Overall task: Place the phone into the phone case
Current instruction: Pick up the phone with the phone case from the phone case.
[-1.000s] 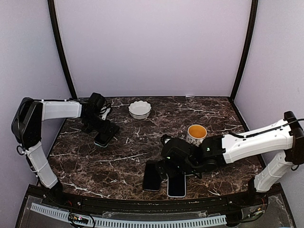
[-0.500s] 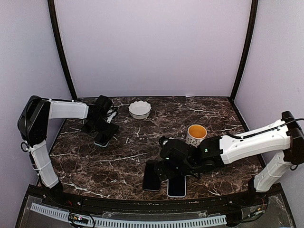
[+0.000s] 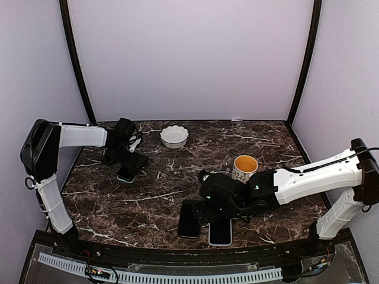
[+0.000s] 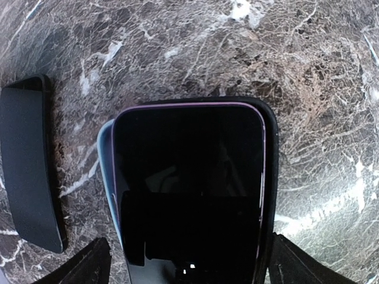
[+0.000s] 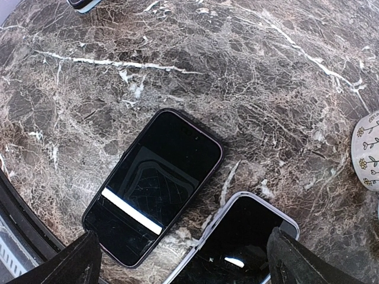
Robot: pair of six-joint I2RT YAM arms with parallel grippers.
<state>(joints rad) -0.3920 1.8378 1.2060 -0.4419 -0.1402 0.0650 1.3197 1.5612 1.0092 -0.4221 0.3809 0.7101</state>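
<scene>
The phone [image 4: 188,189] lies screen-up in the phone case [image 4: 269,177] at the left rear of the table [image 3: 177,183], but a pale blue edge [image 4: 105,177] exposed along 1 side suggests that seating is incomplete. The left gripper [image 4: 186,269] is released, its 2 fingers straddling the phone. The right gripper [image 5: 189,263] is released and empty above a dark handset [image 5: 155,183] and a white-rimmed handset [image 5: 237,242].
</scene>
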